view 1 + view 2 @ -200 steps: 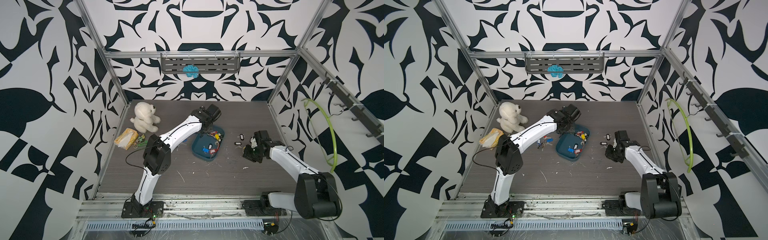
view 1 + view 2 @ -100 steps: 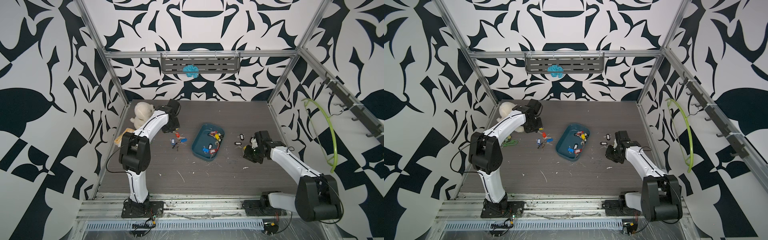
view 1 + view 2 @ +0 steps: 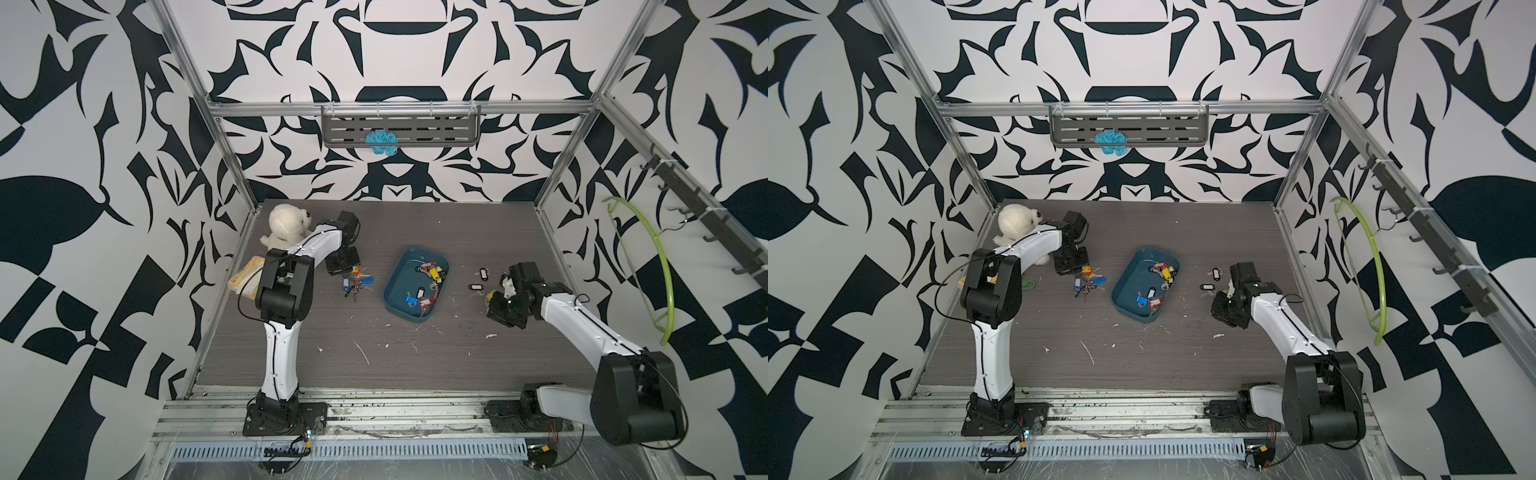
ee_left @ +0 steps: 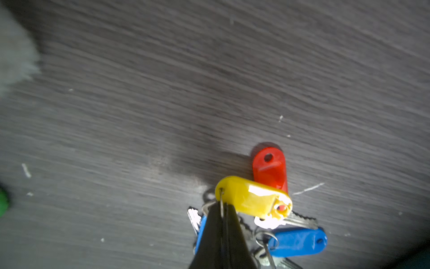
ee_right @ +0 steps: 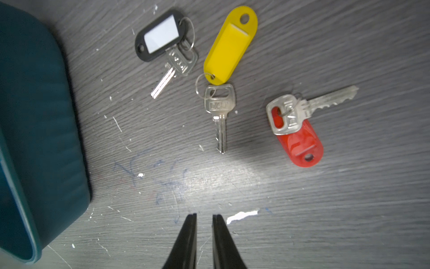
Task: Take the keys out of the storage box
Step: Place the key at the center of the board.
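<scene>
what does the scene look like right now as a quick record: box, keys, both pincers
storage box: several tagged keys inside
out, by left pincer: cluster with blue, red and yellow tags
out, by right pincer: black-tagged key, yellow-tagged key, red-tagged key
left pincer: shut on yellow-tag keyring
right pincer: slightly open, holding nothing

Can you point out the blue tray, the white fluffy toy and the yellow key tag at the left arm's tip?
Blue tray (image 3: pixel 401 276): in a top view, its bare floor.
White fluffy toy (image 3: pixel 284 220): in a top view, its head.
Yellow key tag (image 4: pixel 251 198): left wrist view, the tag's middle.
</scene>
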Controlling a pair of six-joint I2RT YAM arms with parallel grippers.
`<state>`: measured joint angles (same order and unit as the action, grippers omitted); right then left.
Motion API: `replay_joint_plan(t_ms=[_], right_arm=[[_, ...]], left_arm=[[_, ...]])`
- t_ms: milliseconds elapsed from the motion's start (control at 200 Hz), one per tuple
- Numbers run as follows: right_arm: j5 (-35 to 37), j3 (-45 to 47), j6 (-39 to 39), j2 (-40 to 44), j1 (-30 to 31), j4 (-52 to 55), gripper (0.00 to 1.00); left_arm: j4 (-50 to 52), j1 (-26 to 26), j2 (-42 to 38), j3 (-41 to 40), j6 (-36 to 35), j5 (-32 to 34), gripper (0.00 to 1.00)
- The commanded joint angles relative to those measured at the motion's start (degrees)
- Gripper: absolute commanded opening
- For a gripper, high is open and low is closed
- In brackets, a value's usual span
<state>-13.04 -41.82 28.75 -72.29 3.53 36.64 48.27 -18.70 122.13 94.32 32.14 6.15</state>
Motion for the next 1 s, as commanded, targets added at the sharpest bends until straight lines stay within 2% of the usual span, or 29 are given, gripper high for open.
replay_joint_plan(t_ms=[0, 35, 100, 140, 190, 305, 325, 340, 510, 655, 840, 995], right_arm=[[0.8, -1.5, 0.0, 1.4, 0.3, 1.5, 0.19], [0.8, -1.6, 0.1, 1.5, 0.4, 1.6, 0.19], [0.7, -1.8, 0.1, 1.6, 0.5, 1.8, 0.22], [0.8, -2.0, 0.1, 1.7, 0.6, 2.0, 0.24], [1.0, -2.3, 0.2, 1.9, 0.6, 2.2, 0.26], [0.9, -3.4, 0.6, 2.7, 1.0, 2.7, 0.31], [0.9, -3.6, 0.7, 2.8, 1.2, 2.9, 0.31], [1.0, -3.9, 0.7, 2.9, 1.3, 3.0, 0.31], [3.4, -9.7, 1.7, 3.1, 4.7, 6.1, 0.31], [5.7, -17.8, 3.3, -0.2, 10.1, 7.4, 0.31], [6.3, -30.1, 5.8, -11.3, 16.8, 6.3, 0.31], [5.5, -41.4, 8.3, -23.5, 21.2, 5.1, 0.32]], left_arm=[[-0.5, 0.3, 0.2, -0.3, -1.0, 0.3, 0.04], [-0.8, 0.3, -0.3, -0.9, -1.0, 0.4, 0.16], [-1.2, 0.3, -1.8, -2.0, -1.1, 0.7, 0.45], [-2.3, 0.3, -3.1, -2.8, -1.1, 1.0, 0.58], [-3.3, 0.3, -4.6, -3.8, -1.1, 1.2, 0.67], [-3.5, 0.2, -8.0, -4.9, -1.0, 1.7, 0.77], [-3.4, 0.2, -8.5, -5.0, -1.0, 1.6, 0.88], [-3.4, 0.2, -9.1, -5.0, -1.0, 1.6, 0.90], [-4.7, -1.3, -16.2, -7.5, -1.6, 2.6, 0.91], [-7.9, -3.6, -24.0, -11.5, -2.6, 4.0, 0.89], [-15.9, -5.8, -34.6, -20.9, -1.9, 2.7, 0.87], [-20.7, -6.7, -39.6, -27.2, -2.3, 1.4, 0.87]])
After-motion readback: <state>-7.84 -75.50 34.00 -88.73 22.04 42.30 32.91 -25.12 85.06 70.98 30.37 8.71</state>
